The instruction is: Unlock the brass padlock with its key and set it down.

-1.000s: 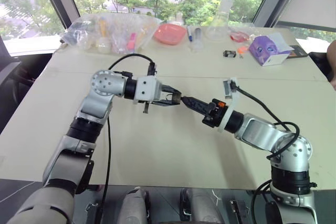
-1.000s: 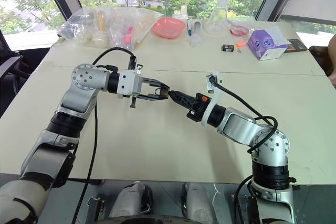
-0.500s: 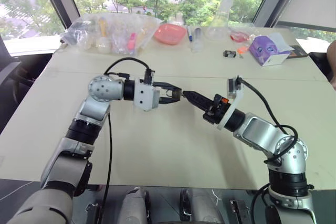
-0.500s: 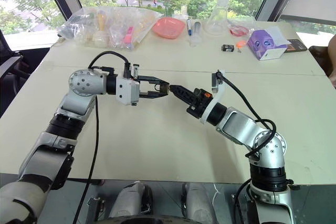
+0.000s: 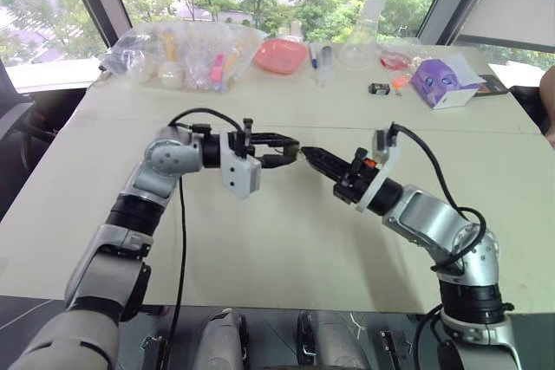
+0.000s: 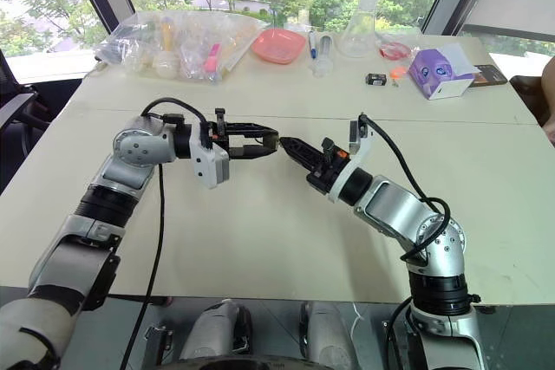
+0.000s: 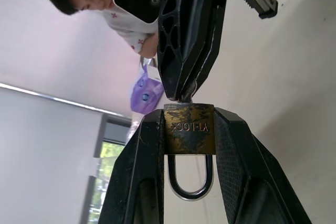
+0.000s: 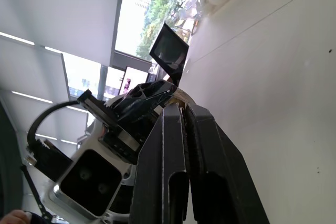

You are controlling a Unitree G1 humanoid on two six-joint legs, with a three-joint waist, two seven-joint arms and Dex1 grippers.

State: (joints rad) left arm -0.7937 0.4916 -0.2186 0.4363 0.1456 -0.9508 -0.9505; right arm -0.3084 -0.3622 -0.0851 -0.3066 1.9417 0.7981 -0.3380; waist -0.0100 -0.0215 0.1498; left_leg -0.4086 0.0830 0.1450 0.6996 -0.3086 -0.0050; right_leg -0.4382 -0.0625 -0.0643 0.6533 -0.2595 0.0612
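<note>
My arms are silver-grey metal with black joint bands and round shoulder caps dotted with small screw holes. White blocky wrist housings, black cable looping over each forearm. My left gripper (image 5: 290,153) and right gripper (image 5: 314,159) both have black, ribbed, tapering fingers. Orange tab on my right wrist. Lower segments dark grey.

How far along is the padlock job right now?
Done: the left gripper holds the brass padlock by its body, above the table. In hand: the right gripper is shut, its tip against the padlock's keyhole end; the key itself is hidden. Left: the shackle looks closed, so unlocking and setting down remain.
</note>
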